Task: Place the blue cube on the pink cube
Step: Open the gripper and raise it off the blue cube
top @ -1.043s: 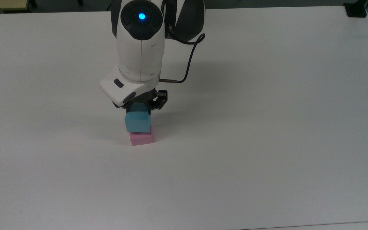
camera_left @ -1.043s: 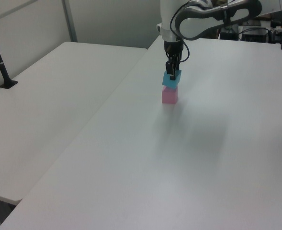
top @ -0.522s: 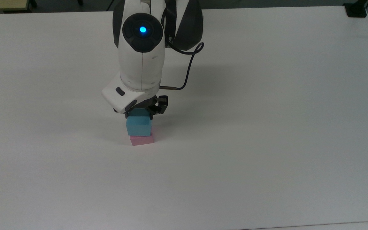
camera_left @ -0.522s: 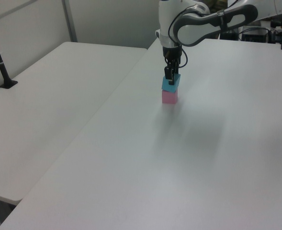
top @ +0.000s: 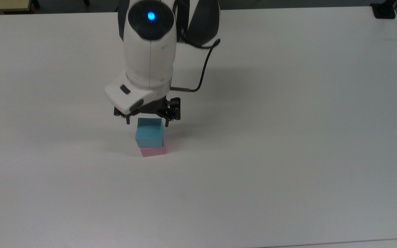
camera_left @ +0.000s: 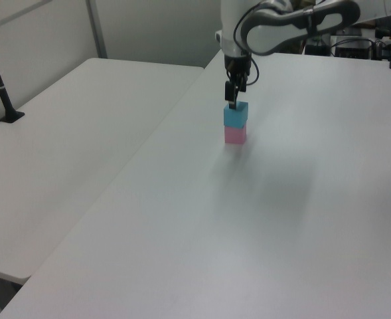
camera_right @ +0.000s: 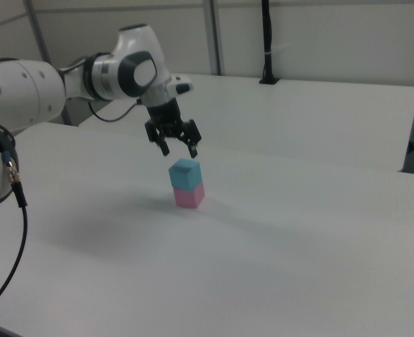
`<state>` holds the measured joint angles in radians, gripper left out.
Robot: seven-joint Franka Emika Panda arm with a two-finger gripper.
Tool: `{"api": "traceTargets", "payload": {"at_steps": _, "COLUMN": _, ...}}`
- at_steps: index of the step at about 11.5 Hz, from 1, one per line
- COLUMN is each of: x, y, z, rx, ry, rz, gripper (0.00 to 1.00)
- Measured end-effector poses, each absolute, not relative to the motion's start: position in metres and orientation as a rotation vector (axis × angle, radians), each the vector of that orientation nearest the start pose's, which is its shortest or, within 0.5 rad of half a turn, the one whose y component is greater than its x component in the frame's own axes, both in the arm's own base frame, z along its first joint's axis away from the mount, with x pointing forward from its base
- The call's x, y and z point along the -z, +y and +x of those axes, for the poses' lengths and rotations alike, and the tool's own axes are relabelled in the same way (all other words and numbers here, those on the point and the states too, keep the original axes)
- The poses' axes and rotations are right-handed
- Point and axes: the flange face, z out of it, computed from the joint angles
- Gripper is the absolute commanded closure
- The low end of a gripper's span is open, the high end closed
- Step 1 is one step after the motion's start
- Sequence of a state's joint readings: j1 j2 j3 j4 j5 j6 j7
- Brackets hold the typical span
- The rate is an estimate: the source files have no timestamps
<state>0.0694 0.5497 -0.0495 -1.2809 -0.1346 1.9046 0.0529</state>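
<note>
The blue cube rests on top of the pink cube, and the stack stands on the white surface. In the top view the upper cube sits slightly toward the top view's left of the lower one. The end effector hangs just above the stack with its fingers spread and holds nothing. Both cubes look light, stiff and matte, probably foam, so I judge they grip well. To take hold again, two opposite side faces of the blue cube seem best, with gentle pressure, because a push could slide it off.
</note>
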Motion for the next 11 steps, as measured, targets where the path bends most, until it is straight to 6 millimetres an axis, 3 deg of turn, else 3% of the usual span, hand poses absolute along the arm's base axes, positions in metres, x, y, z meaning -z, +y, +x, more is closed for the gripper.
{"api": "traceTargets", "payload": {"at_steps": 2, "x": -0.503, "y": 0.012, "z": 0.707, "rx": 0.239, "ry": 0.059, "rz": -3.276, "gripper": 0.0}}
{"api": "traceTargets", "payload": {"at_steps": 4, "x": -0.558, "y": 0.011, "z": 0.671, "rx": 0.233, "ry": 0.086, "rz": -3.269, "gripper": 0.0}}
{"api": "traceTargets", "payload": {"at_steps": 5, "x": -0.575, "y": 0.013, "z": 0.652, "rx": 0.224, "ry": 0.082, "rz": -3.265, "gripper": 0.0}}
{"api": "traceTargets", "payload": {"at_steps": 6, "x": -0.586, "y": 0.02, "z": 0.629, "rx": 0.219, "ry": 0.066, "rz": -3.258, "gripper": 0.0}}
{"api": "traceTargets", "payload": {"at_steps": 8, "x": -0.588, "y": 0.029, "z": 0.607, "rx": 0.174, "ry": 0.054, "rz": -3.228, "gripper": 0.0}}
{"api": "traceTargets", "payload": {"at_steps": 11, "x": -0.583, "y": 0.031, "z": 0.597, "rx": 0.091, "ry": 0.072, "rz": -3.186, "gripper": 0.0}}
